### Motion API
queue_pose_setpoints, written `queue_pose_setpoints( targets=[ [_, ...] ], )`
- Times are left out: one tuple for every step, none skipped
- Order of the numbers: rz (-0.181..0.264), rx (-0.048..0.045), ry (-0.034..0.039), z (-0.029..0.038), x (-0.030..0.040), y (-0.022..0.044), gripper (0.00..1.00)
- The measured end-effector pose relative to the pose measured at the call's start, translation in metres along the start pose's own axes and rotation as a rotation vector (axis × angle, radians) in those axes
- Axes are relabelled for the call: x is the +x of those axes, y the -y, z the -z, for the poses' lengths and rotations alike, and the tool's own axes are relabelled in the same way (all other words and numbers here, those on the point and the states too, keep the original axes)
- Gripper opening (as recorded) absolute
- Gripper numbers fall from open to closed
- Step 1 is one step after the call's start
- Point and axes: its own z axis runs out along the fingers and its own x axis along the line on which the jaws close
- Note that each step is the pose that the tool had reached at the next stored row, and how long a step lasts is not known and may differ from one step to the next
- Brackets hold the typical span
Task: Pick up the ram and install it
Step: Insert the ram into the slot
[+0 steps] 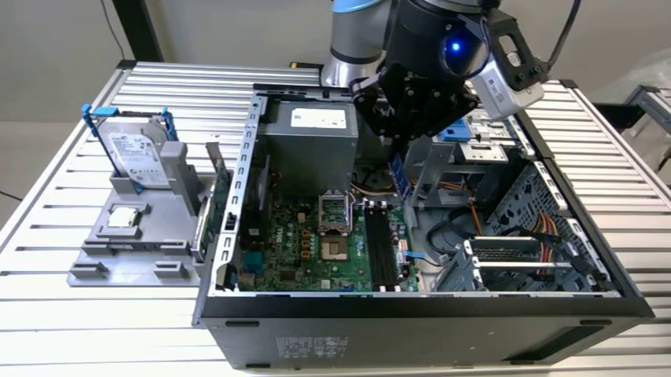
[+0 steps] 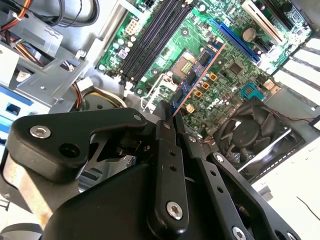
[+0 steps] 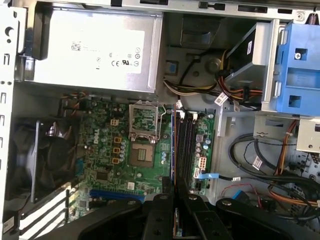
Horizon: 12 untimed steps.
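My gripper [image 1: 401, 148] hangs over the open computer case [image 1: 419, 302], shut on the ram [image 1: 398, 174]. In the second wrist view the ram [image 2: 197, 75] is a narrow board with dark chips, sticking out from between my fingertips [image 2: 167, 117] above the motherboard [image 2: 225, 65]. Seen edge-on in the first wrist view, the ram [image 3: 173, 145] stands just beside the black memory slots [image 3: 186, 145], with the gripper [image 3: 175, 195] shut on its near end. It hangs above the board, apart from the slots [image 1: 383, 247].
A grey holder [image 1: 131, 243] on the exterior view's left carries a silver hard drive in a blue frame [image 1: 137, 153] and a small square processor [image 1: 126, 218]. Inside the case are the power supply [image 1: 309, 141], processor socket [image 1: 333, 212], fan [image 2: 250, 135], cables [image 3: 260, 165] and a blue drive cage [image 3: 297, 70].
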Motion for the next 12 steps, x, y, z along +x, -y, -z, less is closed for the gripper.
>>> queue_pose_setpoints(
  targets=[
    [0.0,0.0,0.0,-0.0001,-0.0004,0.0,0.0],
    [0.0,0.0001,0.0,-0.0001,-0.0009,-0.0001,0.0],
    [0.0,0.0,0.0,-0.0002,-0.0014,-0.0001,0.0],
    [0.0,0.0,0.0,-0.0003,-0.0019,-0.0001,0.0],
    [0.0,-0.0001,0.0,-0.0003,-0.0025,-0.0001,0.0],
    [0.0,0.0,0.0,-0.0003,-0.003,0.0,0.0],
    [0.0,0.0001,0.0,-0.0003,-0.0035,-0.0001,0.0],
    [0.0,0.0002,-0.0001,-0.0004,-0.0039,0.0,0.0],
    [0.0,0.0001,-0.0001,-0.0004,-0.0044,0.0,0.0],
    [0.0,0.0001,0.0,-0.0005,-0.0048,0.0,0.0],
    [0.0,0.0001,-0.0001,-0.0005,-0.0051,0.0,0.0],
    [0.0,0.0001,0.0,-0.0005,-0.0053,0.0,0.0]
  ],
)
